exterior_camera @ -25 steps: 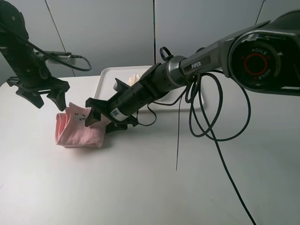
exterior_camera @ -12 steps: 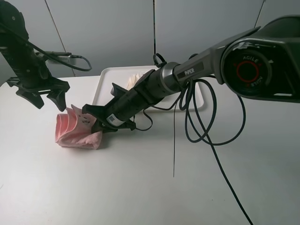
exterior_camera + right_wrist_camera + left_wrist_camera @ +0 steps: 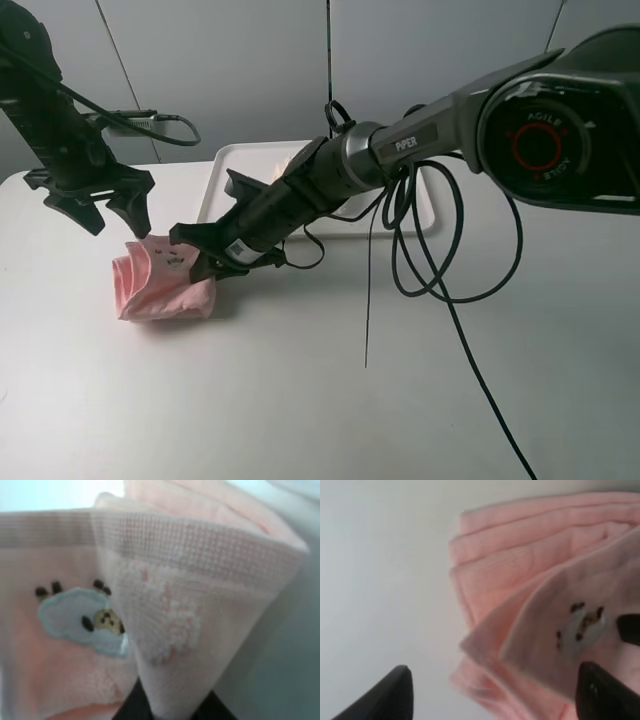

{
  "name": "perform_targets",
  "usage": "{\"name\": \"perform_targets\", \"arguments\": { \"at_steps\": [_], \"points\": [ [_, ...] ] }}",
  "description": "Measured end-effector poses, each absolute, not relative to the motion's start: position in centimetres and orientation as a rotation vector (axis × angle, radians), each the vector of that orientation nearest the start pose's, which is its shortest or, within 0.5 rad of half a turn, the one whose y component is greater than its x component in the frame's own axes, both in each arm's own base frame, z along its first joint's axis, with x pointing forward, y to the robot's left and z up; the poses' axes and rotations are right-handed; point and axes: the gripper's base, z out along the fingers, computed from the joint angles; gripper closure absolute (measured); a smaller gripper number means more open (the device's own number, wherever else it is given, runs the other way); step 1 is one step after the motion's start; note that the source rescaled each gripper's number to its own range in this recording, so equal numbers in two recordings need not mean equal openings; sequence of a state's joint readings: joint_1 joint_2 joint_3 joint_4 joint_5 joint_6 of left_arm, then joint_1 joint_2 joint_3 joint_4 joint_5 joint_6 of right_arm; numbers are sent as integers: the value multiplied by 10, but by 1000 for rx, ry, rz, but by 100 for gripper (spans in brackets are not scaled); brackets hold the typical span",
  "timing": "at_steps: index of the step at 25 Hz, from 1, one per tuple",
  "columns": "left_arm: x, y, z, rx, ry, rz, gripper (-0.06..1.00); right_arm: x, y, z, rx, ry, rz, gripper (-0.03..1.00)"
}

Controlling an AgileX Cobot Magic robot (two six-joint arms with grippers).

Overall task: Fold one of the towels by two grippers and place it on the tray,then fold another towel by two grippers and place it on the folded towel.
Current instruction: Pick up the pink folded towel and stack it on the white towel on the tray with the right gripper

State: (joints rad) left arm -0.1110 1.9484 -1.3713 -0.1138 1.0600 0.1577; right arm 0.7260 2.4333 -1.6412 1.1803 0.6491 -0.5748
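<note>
From the high camera, the right gripper (image 3: 200,252) is clamped on a raised fold of the pink towel (image 3: 160,285), which lies on the table (image 3: 300,380) short of the tray (image 3: 225,165). The left wrist view shows the left gripper (image 3: 495,692) spread wide above the folds, holding nothing. In the right wrist view only a thin corner is pinched, so the fold may slip loose when lifted.

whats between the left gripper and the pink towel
Nothing: in the left wrist view the open left gripper hangs over the pink towel with only air between.
</note>
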Motion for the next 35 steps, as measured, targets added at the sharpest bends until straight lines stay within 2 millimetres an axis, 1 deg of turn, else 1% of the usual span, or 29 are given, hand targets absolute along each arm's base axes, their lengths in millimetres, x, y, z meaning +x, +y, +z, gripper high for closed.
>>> {"name": "perform_targets", "arguments": {
  "at_steps": [3,6,10,12,17,20,23,27,32,35],
  "points": [
    [369,-52,182,351,3107,-195,9,337,365,91,-729,2679,1093,89],
    [368,-53,183,351,3112,-210,9,345,367,108,-866,2634,987,89],
    [368,-53,183,353,3118,-214,9,355,370,125,-959,2574,892,89],
    [367,-53,183,354,3120,-214,9,359,371,134,-972,2547,885,89],
    [367,-53,183,374,3117,-214,9,379,364,156,-948,2489,894,89],
    [367,-53,183,384,3115,-214,9,390,357,165,-904,2471,895,89],
    [367,-53,183,387,3115,-214,9,399,348,167,-865,2478,894,89],
    [367,-54,183,385,3115,-217,9,416,328,168,-743,2518,907,89],
    [367,-54,183,387,3114,-219,9,434,302,174,-549,2554,1063,89],
    [367,-54,183,387,3114,-219,9,440,293,177,-456,2558,1157,89]
  ]
}}
